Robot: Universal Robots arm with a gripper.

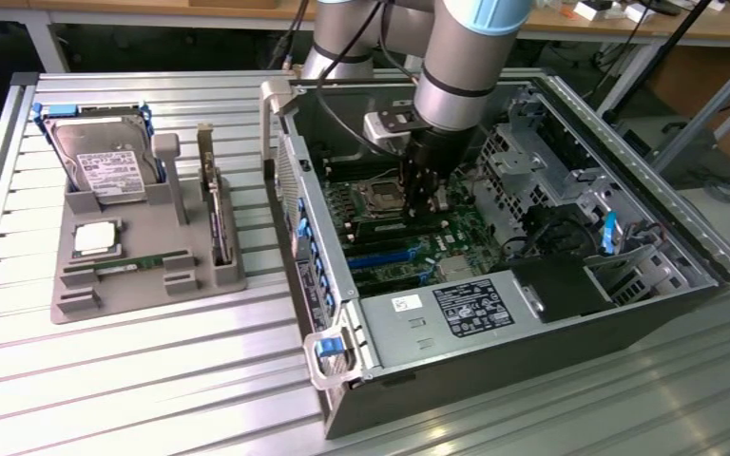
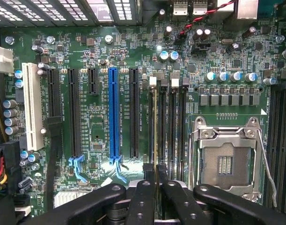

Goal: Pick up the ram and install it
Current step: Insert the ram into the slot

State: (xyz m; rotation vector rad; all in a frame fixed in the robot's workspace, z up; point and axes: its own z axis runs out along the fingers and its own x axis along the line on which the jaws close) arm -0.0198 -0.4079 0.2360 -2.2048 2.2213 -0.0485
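1. Arm lowered into open computer case (image 1: 669, 275); gripper (image 1: 424, 195) close above motherboard (image 1: 397, 237).
2. Gripper (image 2: 155, 185) clenched on ram (image 2: 155, 126), seen edge-on as a thin strip between the fingers (image 2: 142, 197).
3. Ram upright, lined up in memory slot (image 2: 155, 93) nearest the long black card slots.
4. Empty processor socket (image 2: 225, 161) just beside the memory slots.
5. Grey holder tray (image 1: 149, 285) well apart at the exterior view's left, carrying hard drive (image 1: 105, 166).
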